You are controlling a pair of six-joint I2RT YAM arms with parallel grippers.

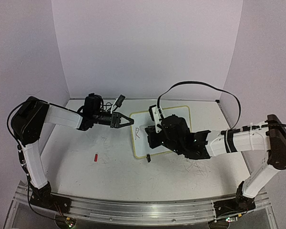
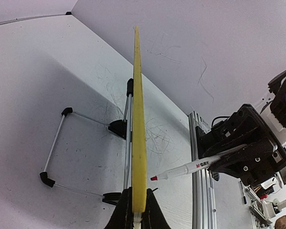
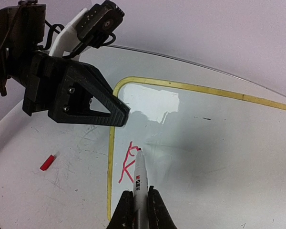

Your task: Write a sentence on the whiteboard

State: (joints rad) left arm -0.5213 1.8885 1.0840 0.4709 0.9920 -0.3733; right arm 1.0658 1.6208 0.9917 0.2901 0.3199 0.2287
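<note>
Step in hand: the sentence (image 3: pixel 126 164) is being started. Only one red R-like letter is seen, at the left end of the whiteboard (image 3: pixel 219 143), so the task is judged barely begun. The board is propped tilted on its wire stand (image 2: pixel 55 148), mid-worktop. The left pincer (image 1: pixel 125 120) is clamped shut on the board's yellow left rim. The right pincer (image 3: pixel 139 192) is narrow and closed around the marker (image 3: pixel 139 174), whose tip is at the letter; contact cannot be told.

For a clean line, light steady tip pressure is needed and strokes are to be run rightward into the bare white area. The rim grip is best not loosened, since the propped board would likely be pushed back.

Around: a red cap (image 1: pixel 96 157) lies on the worktop (image 1: pixel 76 162) left of the board, well apart. Old scribbles are seen on the worktop.

In the way: the left pincer sits just beside the writing start, and the right arm's cable (image 1: pixel 200 85) loops above the board's far edge.
</note>
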